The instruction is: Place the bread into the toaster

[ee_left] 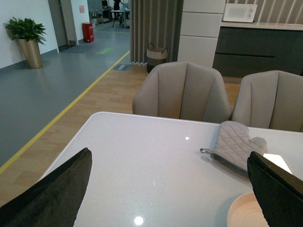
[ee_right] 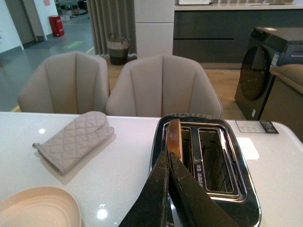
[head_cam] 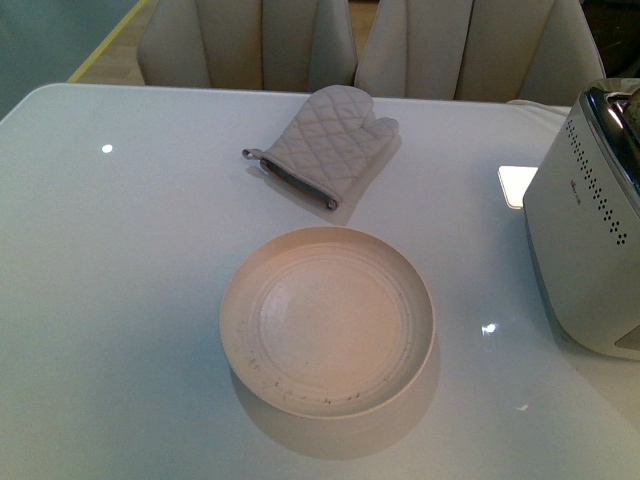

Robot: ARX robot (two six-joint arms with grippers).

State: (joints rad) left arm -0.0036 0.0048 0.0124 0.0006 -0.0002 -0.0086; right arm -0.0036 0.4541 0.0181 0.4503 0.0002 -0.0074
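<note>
In the front view a glossy white worktop (head_cam: 120, 300) fills the frame. At lower centre sits one round cream ceramic plate (head_cam: 327, 320) with a raised rim, and nothing lies in it. Above it, toward the upper middle, lies one grey quilted oven mitt (head_cam: 325, 145), well apart from the plate. At the right edge stands the large boxy white toaster (head_cam: 590, 230) with a chrome top and rows of small dark dots on its side; its slots cannot be seen from here. Two beige upholstered chairs (head_cam: 250, 45) stand beyond the far edge of the worktop. Neither arm shows in this view

The left wrist view shows what the front view misses: the left pincer (ee_left: 170, 198), its two dark fingers (ee_left: 52, 198) spread wide at the lower corners of the frame, with nothing between them, above bare worktop. The mitt lies at right of centre and a sliver of the plate rim shows at the lower right. The toaster does not appear here

The right wrist view alone looks down into the toaster's chrome top, right of centre, with two long slots. One slice of brown-crusted bread (ee_right: 174, 137) stands upright in the slot nearer the mitt, its top edge poking out; the other slot holds nothing. The right pincer (ee_right: 169, 158) rises from the bottom of the frame, its dark fingers pressed together, tips at the bread's near edge; whether they pinch the crust I cannot tell
</note>
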